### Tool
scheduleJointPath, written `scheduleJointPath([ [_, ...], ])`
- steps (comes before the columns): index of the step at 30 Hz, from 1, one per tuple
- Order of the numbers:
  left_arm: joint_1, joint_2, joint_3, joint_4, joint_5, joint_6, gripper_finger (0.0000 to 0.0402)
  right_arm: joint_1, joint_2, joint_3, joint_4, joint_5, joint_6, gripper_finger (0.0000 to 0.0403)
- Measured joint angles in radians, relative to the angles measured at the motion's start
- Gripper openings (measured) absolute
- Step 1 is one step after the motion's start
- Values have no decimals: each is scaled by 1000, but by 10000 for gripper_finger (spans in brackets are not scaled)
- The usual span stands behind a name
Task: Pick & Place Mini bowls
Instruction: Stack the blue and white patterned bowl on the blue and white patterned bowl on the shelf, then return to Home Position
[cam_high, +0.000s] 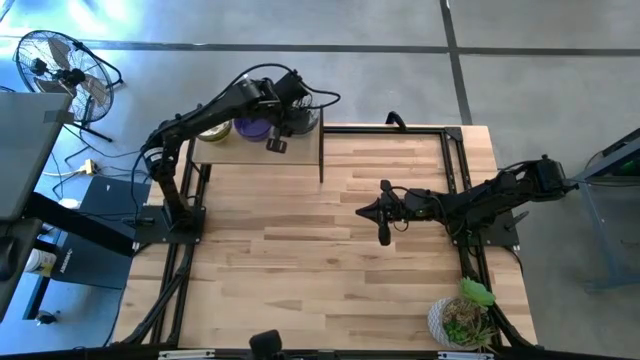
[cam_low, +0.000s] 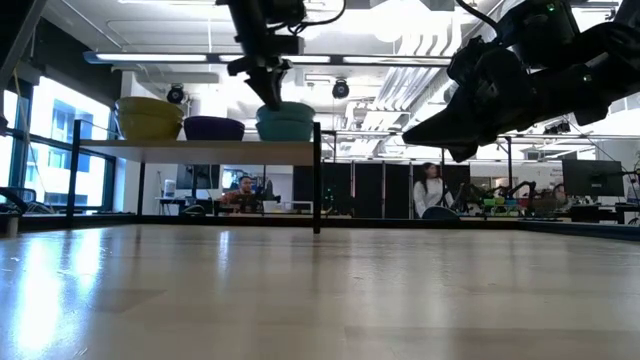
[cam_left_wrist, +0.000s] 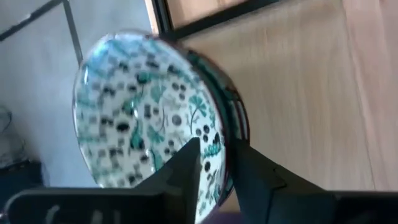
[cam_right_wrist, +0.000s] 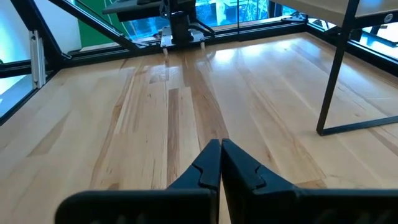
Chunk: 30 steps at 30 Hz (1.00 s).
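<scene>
A low wooden shelf (cam_high: 262, 152) stands at the table's far left. On it, in the low view, are stacked yellow bowls (cam_low: 150, 118), a purple mini bowl (cam_low: 213, 128) and a white mini bowl with green floral pattern (cam_low: 285, 122) at the shelf's right end. My left gripper (cam_low: 270, 92) comes down from above onto this floral bowl (cam_left_wrist: 137, 106) and is slightly open around its rim. My right gripper (cam_high: 385, 215) hovers shut above the middle of the table, touching nothing; its wrist view shows the fingers (cam_right_wrist: 219, 158) closed over bare wood. My left gripper has the floral bowl's rim (cam_left_wrist: 219, 146) between its two fingers, one finger (cam_left_wrist: 186, 165) inside the bowl and the other (cam_left_wrist: 252, 171) outside. The fingers come from above, pointing down. In the low view the bowl sits level at the shelf top (cam_low: 285, 138).
A white pot with a green plant (cam_high: 462, 322) stands at the table's near right corner. A black frame (cam_high: 455, 160) borders the table. The wood between shelf and pot lies bare. People (cam_low: 430, 190) are in the room behind.
</scene>
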Motion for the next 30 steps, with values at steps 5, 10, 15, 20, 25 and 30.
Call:
scheduleJointPath([
  [5,0,-26,0,-43,-41,8,104,0,0,0,0,-18,0,1],
  [10,2,-101,1,-18,13,24,103,0,0,0,0,-18,-8,0],
  [15,0,-160,-4,7,121,27,94,0,0,0,0,-17,-8,0],
  [20,-30,-277,-158,195,168,16,57,0,0,0,8,-8,-13,0],
  [25,-83,-430,-463,508,197,-18,5,-1,-1,0,59,-31,-46,0],
  [30,-161,-575,-791,870,203,-81,10,-43,-39,0,63,-108,-68,0],
])
